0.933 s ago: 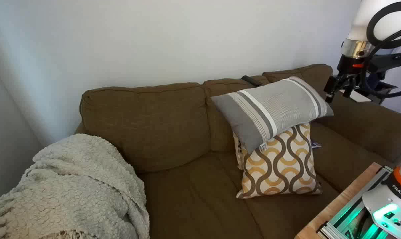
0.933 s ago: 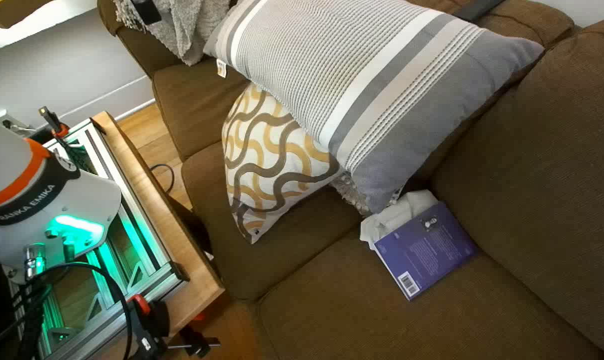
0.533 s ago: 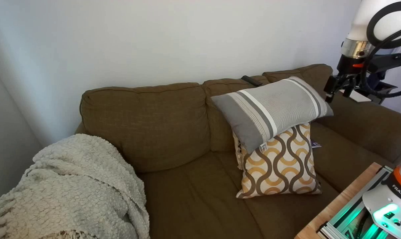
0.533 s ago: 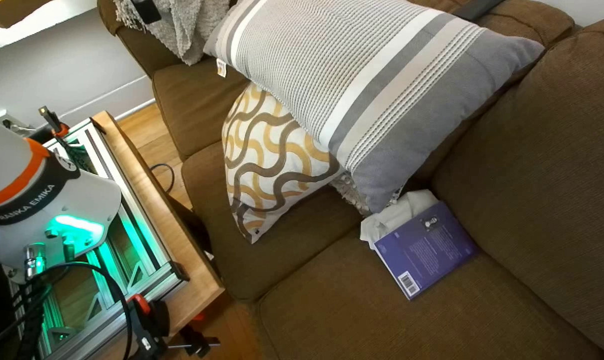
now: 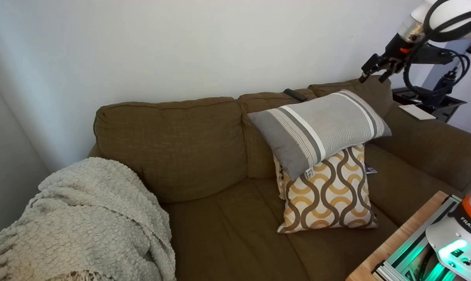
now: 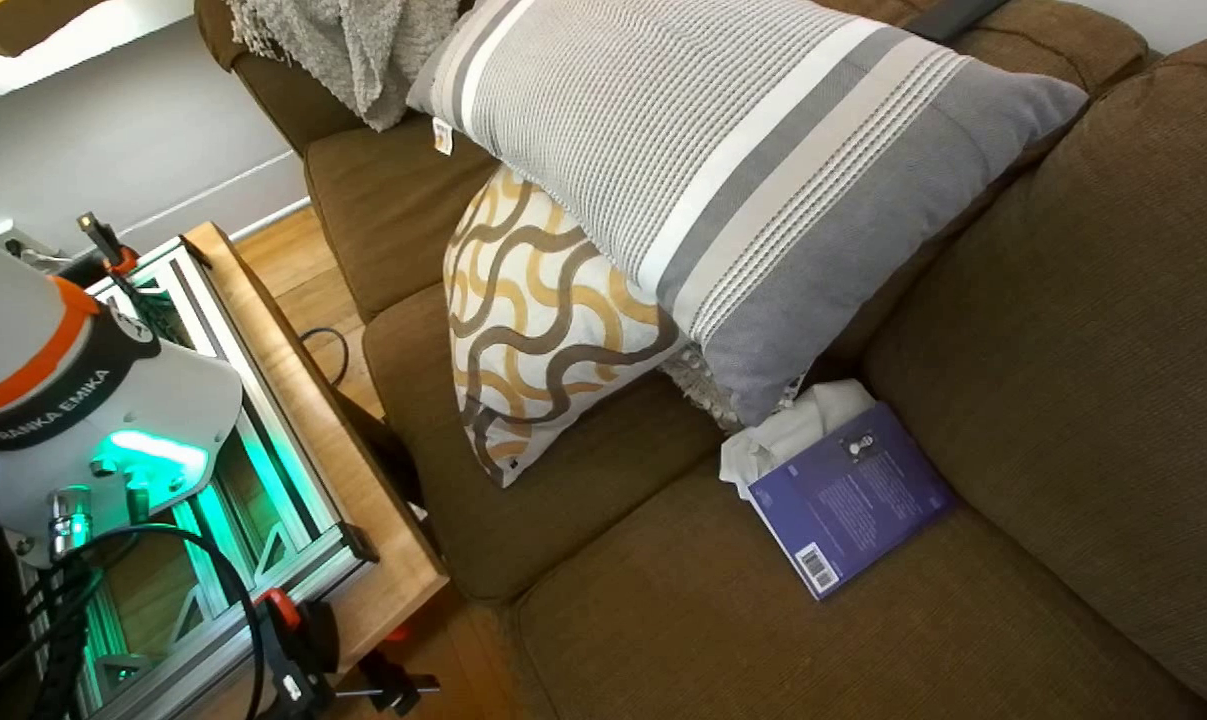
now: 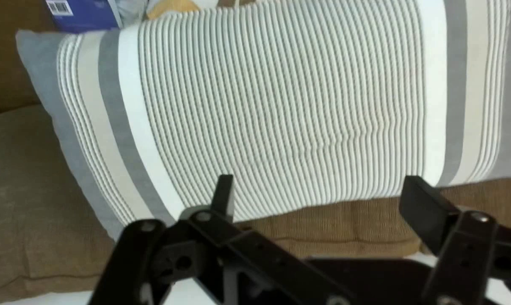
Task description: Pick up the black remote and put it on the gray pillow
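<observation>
The black remote lies on top of the brown couch's back, just behind the gray pillow. Part of it shows at the top edge in an exterior view. It does not show in the wrist view. The gray pillow with whitish stripes leans across the couch and shows in both exterior views; it fills much of the wrist view. My gripper hangs above the couch back, to the right of the remote and pillow in that view. In the wrist view its fingers are wide apart with nothing between them.
A mustard-and-white patterned cushion stands under the gray pillow. A purple book lies on the couch seat. A fluffy blanket covers the couch's near end. The wall runs close behind the couch back. A wooden table bears the robot base.
My gripper has moved up and to the left in an exterior view, and the wrist has tilted. A black gripper part at the top left of an exterior view has left the picture. The remote has not moved.
</observation>
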Motion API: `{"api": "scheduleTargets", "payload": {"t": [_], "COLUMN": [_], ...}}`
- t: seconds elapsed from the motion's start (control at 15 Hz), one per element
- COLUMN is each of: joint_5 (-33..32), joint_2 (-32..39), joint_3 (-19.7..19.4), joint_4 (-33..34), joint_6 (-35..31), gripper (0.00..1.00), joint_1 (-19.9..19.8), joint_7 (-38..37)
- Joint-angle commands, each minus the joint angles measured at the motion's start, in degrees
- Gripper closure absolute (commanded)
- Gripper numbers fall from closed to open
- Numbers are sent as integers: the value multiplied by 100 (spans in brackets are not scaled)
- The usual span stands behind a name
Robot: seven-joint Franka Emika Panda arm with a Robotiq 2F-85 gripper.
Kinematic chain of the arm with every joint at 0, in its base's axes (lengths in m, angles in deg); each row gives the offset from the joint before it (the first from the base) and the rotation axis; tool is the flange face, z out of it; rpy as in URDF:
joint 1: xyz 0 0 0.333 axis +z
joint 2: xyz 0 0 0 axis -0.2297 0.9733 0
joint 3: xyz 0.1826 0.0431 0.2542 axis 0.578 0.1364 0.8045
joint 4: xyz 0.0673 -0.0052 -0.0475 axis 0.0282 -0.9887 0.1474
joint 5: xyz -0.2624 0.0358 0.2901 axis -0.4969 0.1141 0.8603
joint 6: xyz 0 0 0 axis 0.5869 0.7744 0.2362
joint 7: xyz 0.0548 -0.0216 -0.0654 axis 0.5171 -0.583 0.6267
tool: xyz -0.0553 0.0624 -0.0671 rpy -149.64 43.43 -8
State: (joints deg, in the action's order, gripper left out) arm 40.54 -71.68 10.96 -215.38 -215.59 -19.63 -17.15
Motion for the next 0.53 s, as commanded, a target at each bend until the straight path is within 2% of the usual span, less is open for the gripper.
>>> {"api": "scheduleTargets", "payload": {"t": [0.0,0.27,0.33,0.47], "joint_5": [617,1672,1247,1491], "joint_2": [1376,2340,1868,2260], "joint_3": [-415,-587,-400,-402], "joint_4": [1212,2455,1882,2304], "joint_6": [-301,127,-181,-84], "gripper": [0,0,0,0], "joint_1": [207,459,224,299], "joint_7": [376,604,448,488]}}
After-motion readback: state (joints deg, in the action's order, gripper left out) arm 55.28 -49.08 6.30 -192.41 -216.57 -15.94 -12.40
